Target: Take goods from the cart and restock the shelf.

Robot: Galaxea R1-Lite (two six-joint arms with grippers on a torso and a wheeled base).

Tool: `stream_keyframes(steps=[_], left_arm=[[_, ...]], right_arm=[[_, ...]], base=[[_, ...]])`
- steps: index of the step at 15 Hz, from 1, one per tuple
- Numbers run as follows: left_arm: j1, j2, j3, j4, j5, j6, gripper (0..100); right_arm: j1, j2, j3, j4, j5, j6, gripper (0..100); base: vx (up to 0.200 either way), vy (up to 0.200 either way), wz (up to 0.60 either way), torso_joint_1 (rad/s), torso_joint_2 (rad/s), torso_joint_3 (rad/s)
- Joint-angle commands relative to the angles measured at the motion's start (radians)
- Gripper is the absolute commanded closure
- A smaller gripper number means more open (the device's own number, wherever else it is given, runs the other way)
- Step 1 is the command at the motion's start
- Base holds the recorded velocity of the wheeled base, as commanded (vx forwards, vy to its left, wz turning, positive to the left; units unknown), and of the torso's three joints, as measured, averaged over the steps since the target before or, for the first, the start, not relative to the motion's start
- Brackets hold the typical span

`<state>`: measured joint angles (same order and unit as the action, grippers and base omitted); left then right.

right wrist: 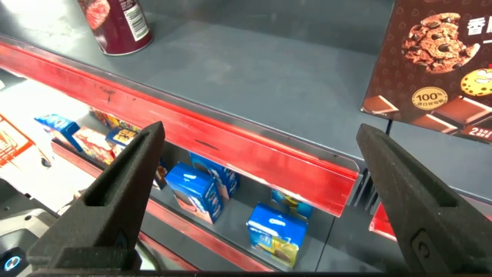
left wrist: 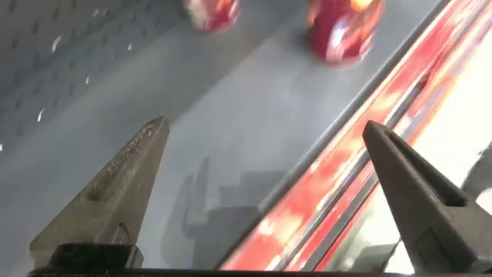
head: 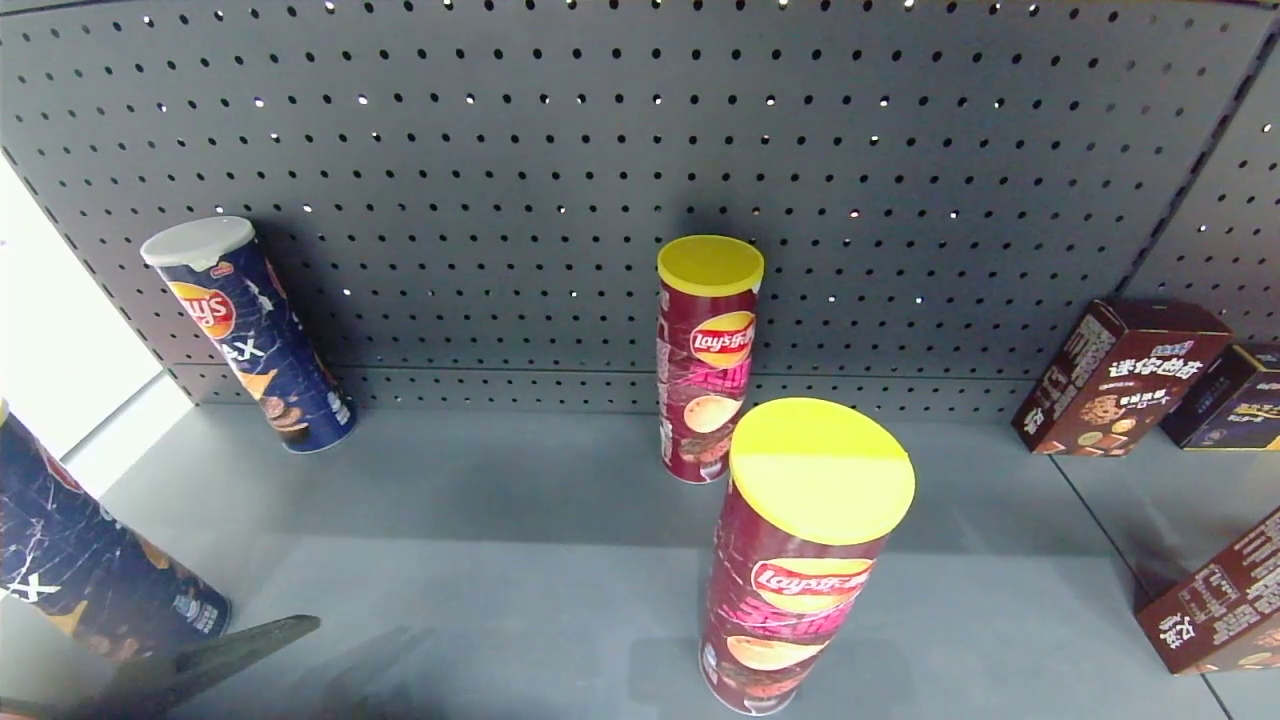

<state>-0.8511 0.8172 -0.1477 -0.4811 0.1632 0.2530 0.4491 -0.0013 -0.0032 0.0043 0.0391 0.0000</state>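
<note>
Two maroon chip cans with yellow lids stand upright on the grey shelf, one at the back and one nearer the front. A dark blue can leans by the pegboard at the back left, and another blue can stands at the front left. My left gripper is open and holds nothing, hovering over the shelf's front edge; one of its fingers shows beside the front blue can. My right gripper is open and holds nothing, in front of the red shelf edge, between a maroon can and a brown cookie box.
Brown cookie boxes and a dark box stand on the shelf's right side. The pegboard backs the shelf. Blue packs lie on the lower shelf. Free room lies between the blue cans and the maroon cans.
</note>
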Motion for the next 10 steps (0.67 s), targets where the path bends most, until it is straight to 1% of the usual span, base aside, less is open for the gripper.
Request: stream_keyframes(steps=[1,2,4,5,6,7,8,9,10], left_arm=[[0.175,-0.225,0.146,0.004,-0.002,0.002,0],[0.207,-0.276,0.148,0.038,-0.004,-0.001,0],[0.293,-0.351,0.148,0.133,-0.002,-0.008,0],[0.394,-0.434,0.148,0.242,-0.002,-0.012,0],[0.432,-0.463,0.148,0.279,-0.002,-0.012,0],[0.544,-0.566,0.148,0.391,-0.024,-0.009,0],[0.613,-0.627,0.146,0.42,-0.067,-0.009,0],[0.699,-0.682,0.146,0.42,-0.12,-0.015,0],[0.75,-0.71,0.146,0.418,-0.136,-0.029,0]], right_arm=[[0.0,0.001,0.0,0.0,0.001,0.0,0],[0.0,0.001,0.0,0.0,0.001,0.0,0],[0.0,0.001,0.0,0.0,0.001,0.0,0],[0.0,0.001,0.0,0.0,0.001,0.0,0],[0.0,0.001,0.0,0.0,0.001,0.0,0],[0.0,0.001,0.0,0.0,0.001,0.0,0],[0.0,0.001,0.0,0.0,0.001,0.0,0],[0.0,0.001,0.0,0.0,0.001,0.0,0],[0.0,0.001,0.0,0.0,0.001,0.0,0]], base=[[0.0,0.0,0.0,0.0,0.0,0.0],[0.0,0.0,0.0,0.0,0.0,0.0],[0.0,0.0,0.0,0.0,0.0,0.0],[0.0,0.0,0.0,0.0,0.0,0.0],[0.0,0.0,0.0,0.0,0.0,0.0],[0.0,0.0,0.0,0.0,0.0,0.0],[0.0,0.0,0.0,0.0,0.0,0.0],[0.0,0.0,0.0,0.0,0.0,0.0],[0.0,0.0,0.0,0.0,0.0,0.0]])
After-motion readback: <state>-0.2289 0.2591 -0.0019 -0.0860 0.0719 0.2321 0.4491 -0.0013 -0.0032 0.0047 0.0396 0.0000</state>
